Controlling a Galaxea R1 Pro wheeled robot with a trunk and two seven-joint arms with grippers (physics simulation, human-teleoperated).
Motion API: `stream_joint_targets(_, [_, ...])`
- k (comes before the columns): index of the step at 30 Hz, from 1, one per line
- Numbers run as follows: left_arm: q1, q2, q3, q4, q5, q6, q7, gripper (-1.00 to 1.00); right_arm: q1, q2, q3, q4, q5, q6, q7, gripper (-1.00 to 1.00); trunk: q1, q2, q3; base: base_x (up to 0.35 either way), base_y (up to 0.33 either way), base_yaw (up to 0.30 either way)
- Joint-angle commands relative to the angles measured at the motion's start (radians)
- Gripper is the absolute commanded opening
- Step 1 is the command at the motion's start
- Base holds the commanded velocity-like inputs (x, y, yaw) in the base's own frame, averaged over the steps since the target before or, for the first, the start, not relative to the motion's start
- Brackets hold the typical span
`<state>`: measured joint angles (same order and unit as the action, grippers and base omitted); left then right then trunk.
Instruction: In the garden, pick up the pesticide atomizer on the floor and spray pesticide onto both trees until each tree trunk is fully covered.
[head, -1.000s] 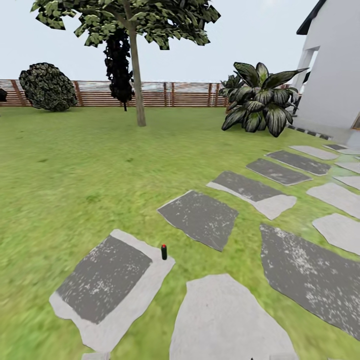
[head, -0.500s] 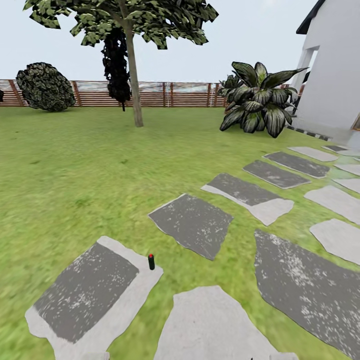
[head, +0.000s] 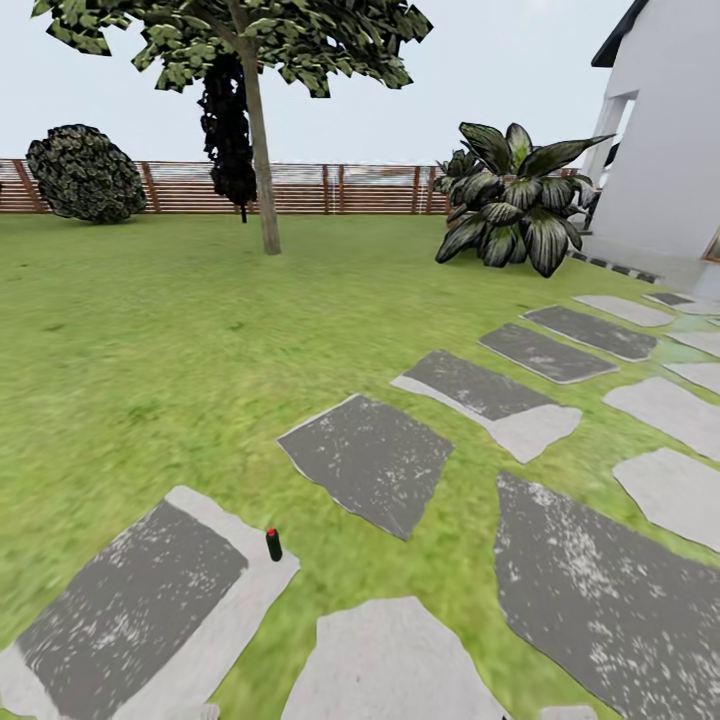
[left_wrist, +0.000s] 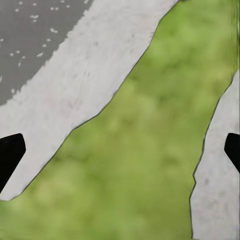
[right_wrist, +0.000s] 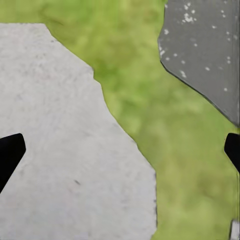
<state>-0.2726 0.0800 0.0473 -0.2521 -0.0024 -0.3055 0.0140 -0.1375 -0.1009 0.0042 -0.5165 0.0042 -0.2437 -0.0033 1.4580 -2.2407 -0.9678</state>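
The atomizer (head: 273, 544) on the near paving stone (head: 130, 610) is too small to make out beyond a dark body and red top. The tree (head: 240, 60) has its crown cut off at the top edge, and a dark conifer (head: 226, 130) stands partly hidden behind its trunk (head: 262, 170). The white house (head: 665, 140) runs off the right edge. Each gripper shows just two black fingertips (left_wrist: 10, 155) (right_wrist: 10, 152) at the picture's sides, the rest cropped.
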Motion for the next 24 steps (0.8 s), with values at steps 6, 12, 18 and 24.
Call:
stream_joint_targets(6, [0.0, 0.001, 0.004, 0.001, 0.001, -0.004, 0.001, 1.0, -0.001, 0.0, 0.0, 0.001, 0.0, -0.003, -0.001, 1.0, 0.0, 0.0, -0.001, 0.296, -0.023, 0.0])
stream_joint_targets(12, [0.0, 0.001, 0.004, 0.001, 0.001, -0.004, 0.001, 1.0, -0.001, 0.0, 0.0, 0.001, 0.0, -0.003, -0.001, 1.0, 0.0, 0.0, -0.001, 0.326, 0.05, 0.0])
stream_joint_targets(18, [0.0, 0.0, 0.003, 0.001, -0.001, -0.004, 0.002, 1.0, -0.001, 0.0, 0.0, 0.001, 0.0, -0.003, -0.001, 1.0, 0.0, 0.0, -0.001, 0.276, -0.123, 0.0])
stream_joint_targets(24, [0.0, 0.0, 0.003, 0.001, -0.001, -0.003, 0.003, 1.0, -0.001, 0.0, 0.0, 0.001, 0.0, -0.003, -0.001, 1.0, 0.0, 0.0, -0.001, 0.231, -0.209, 0.037])
